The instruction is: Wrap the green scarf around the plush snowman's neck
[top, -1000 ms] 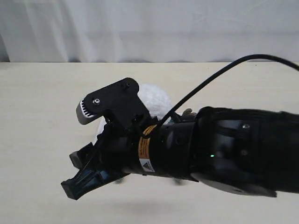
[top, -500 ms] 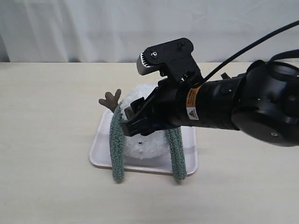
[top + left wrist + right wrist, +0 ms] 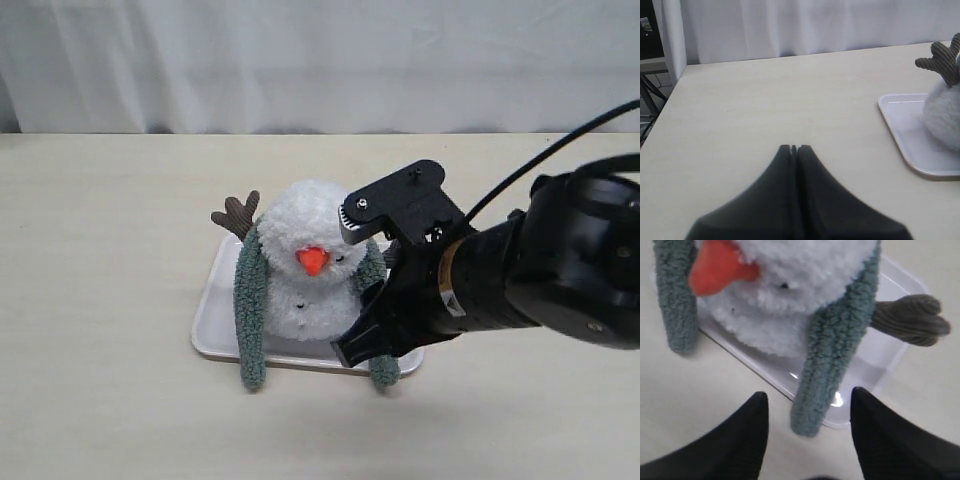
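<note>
The plush snowman (image 3: 300,235) stands upright in a white tray (image 3: 212,322), orange nose facing the camera. Behind its neck runs the green scarf (image 3: 250,300), both ends hanging down the front. The right-hand scarf end (image 3: 827,365) reaches over the tray's front rim. My right gripper (image 3: 352,352) is low in front of that end. In the right wrist view this gripper (image 3: 809,393) is open, its fingers on either side of the scarf tip without touching it. My left gripper (image 3: 794,148) is shut and empty over bare table, left of the tray (image 3: 900,135); the exterior view does not show it.
A brown twig arm (image 3: 237,213) sticks out at the snowman's left; the other arm (image 3: 910,320) shows in the right wrist view. The beige table (image 3: 100,250) runs back to a white curtain (image 3: 300,60). The right arm's black cable (image 3: 560,150) arcs over the table.
My right arm swung from in front of the snowman over to its right and dropped lower, uncovering it. The scarf hangs as before.
</note>
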Action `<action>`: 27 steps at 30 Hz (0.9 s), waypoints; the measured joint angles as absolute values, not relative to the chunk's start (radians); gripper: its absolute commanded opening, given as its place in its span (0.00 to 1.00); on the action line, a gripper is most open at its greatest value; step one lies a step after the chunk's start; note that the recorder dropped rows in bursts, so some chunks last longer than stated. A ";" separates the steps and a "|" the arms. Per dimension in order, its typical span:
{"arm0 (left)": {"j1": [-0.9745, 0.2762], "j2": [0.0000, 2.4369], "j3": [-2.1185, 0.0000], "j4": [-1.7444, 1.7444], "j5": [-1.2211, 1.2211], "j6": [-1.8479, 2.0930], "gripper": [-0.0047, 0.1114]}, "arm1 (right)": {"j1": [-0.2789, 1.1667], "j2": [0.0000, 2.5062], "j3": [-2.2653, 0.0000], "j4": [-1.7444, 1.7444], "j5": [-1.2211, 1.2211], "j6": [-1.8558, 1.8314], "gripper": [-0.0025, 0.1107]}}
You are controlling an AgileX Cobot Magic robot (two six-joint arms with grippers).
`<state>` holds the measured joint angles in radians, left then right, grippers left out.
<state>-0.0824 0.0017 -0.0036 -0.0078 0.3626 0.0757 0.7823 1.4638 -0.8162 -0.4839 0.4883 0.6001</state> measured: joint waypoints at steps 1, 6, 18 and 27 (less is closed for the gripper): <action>-0.082 0.002 -0.004 -0.008 0.363 0.076 0.04 | 0.782 1.464 -0.797 -0.484 0.442 0.617 0.53; -0.082 0.002 -0.004 -0.008 0.363 0.076 0.04 | 0.761 1.494 -0.783 -0.535 0.384 0.719 0.57; -0.082 0.002 -0.004 -0.008 0.363 0.076 0.04 | 0.734 1.639 -0.782 -0.579 0.265 0.752 0.14; -0.082 0.002 -0.004 -0.008 0.363 0.076 0.04 | 0.734 1.655 -0.782 -0.632 0.239 0.757 0.06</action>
<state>-0.0824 0.0017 -0.0036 -0.0078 0.3626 0.0757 0.7345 1.6554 -0.7818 -0.6322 0.2393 0.7571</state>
